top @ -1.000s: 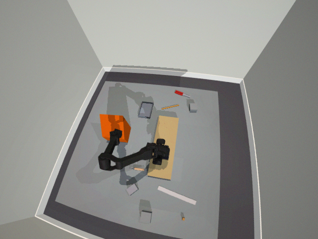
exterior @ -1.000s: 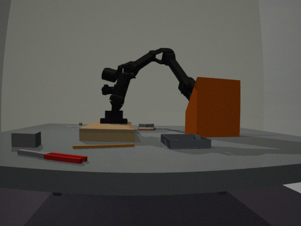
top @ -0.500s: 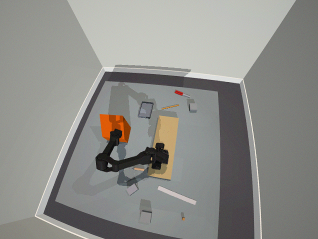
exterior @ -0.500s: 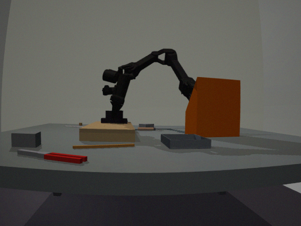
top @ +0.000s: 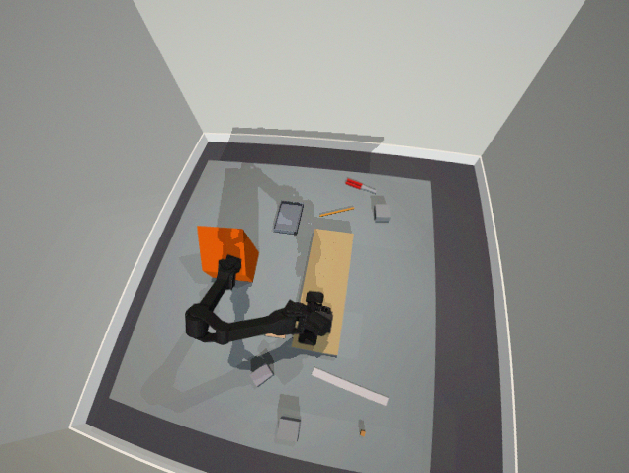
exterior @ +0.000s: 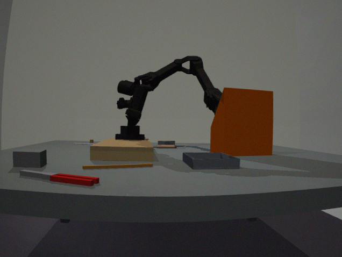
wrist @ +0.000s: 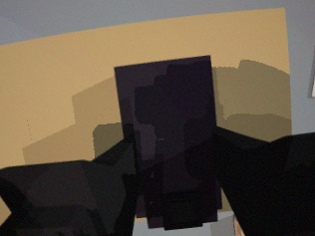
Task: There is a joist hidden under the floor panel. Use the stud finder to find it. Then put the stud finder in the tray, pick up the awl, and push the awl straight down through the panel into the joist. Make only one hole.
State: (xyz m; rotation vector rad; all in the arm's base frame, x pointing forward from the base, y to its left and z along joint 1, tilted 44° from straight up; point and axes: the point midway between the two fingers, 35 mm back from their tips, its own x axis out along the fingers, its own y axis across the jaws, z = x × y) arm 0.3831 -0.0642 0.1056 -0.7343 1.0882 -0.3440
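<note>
Pale grey walls (top: 397, 76) (exterior: 235, 41) are seen rising around the table (top: 386, 305) (exterior: 165, 207). Beneath the table, a dark floor (top: 460, 305) (exterior: 165, 240) is shown, edged by a whitish border (top: 495, 284). The table's grey top is crossed by shadows.

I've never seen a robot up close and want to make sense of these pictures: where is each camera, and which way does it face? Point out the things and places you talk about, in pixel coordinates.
Top: high above, looking down at the table; arm and pincer (top: 318, 323) show.
Exterior: beyond the tray (exterior: 211, 164), near table height, looking across; arm and pincer (exterior: 129, 132) show.
Wrist: on the arm, facing the panel (wrist: 45, 64); only the pincer (wrist: 169, 131) shows.
Top and exterior share the orange block (top: 221, 238) (exterior: 243, 121).
</note>
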